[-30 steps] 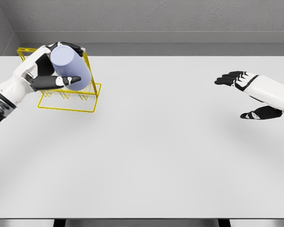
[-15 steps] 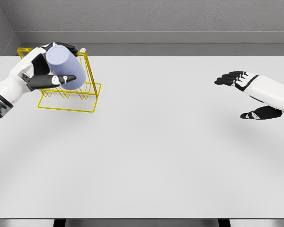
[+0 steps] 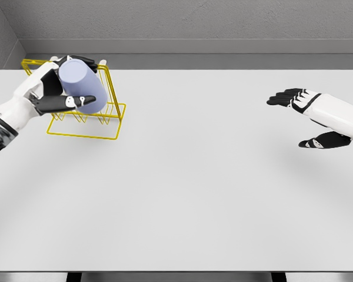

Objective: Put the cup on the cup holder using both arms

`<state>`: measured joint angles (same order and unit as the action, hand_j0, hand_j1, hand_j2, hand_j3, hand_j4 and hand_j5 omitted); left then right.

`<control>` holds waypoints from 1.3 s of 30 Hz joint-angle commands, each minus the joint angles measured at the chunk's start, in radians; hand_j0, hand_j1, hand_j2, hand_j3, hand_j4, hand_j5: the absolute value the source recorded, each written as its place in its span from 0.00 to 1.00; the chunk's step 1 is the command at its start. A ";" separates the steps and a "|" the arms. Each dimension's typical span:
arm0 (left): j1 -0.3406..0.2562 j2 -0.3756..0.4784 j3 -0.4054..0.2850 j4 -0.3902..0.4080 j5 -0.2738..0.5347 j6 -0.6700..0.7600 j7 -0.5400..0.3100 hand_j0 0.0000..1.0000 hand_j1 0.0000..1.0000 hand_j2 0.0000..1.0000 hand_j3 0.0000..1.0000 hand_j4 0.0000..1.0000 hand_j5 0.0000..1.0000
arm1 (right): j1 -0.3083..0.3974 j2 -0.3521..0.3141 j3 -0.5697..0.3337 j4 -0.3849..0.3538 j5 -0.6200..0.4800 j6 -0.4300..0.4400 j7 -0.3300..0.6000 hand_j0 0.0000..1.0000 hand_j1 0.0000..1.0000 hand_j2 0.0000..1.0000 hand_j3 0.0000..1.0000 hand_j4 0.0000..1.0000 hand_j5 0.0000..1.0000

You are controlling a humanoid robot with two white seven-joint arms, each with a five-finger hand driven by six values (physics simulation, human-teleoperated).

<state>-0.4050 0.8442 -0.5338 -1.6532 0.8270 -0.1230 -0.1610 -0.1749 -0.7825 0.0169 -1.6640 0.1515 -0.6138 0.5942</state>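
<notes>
Since the earlier frames, the cup (image 3: pixel 82 86) had been carried slightly to the left by the left hand (image 3: pixel 47 88), so that it sat further over the wire rack than a second before; the right hand had not moved at all.

The white table (image 3: pixel 188 188) was seen filling most of the view, bounded behind by a grey wall (image 3: pixel 182 23) and a dark strip at its far edge. At the far left corner of the table the yellow wire cup holder (image 3: pixel 100 120) was placed, with its flat base frame resting on the tabletop and its upright pegs and rear frame partly hidden by the cup and hand.

The pale lavender cup was held tilted, its closed end turned up and towards the camera, in front of the holder's upper rail. Whether it was touching the wire could not be told. It was gripped by the left hand, whose dark fingers were wrapped over the top and whose thumb was pressed across the lower side.

The right hand (image 3: pixel 309 114) was held above the table at the far right, well apart from the holder, its fingers extended and relaxed, with nothing grasped.
</notes>
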 commanded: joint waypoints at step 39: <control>-0.040 0.012 0.003 0.000 -0.005 0.000 0.000 0.94 0.94 0.94 0.94 0.94 0.94 | 0.000 -0.001 -0.002 0.000 -0.007 0.003 -0.001 1.00 1.00 1.00 1.00 1.00 1.00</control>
<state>-0.4449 0.8522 -0.5327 -1.6500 0.8181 -0.1224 -0.1626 -0.1749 -0.7829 0.0154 -1.6637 0.1515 -0.6138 0.5942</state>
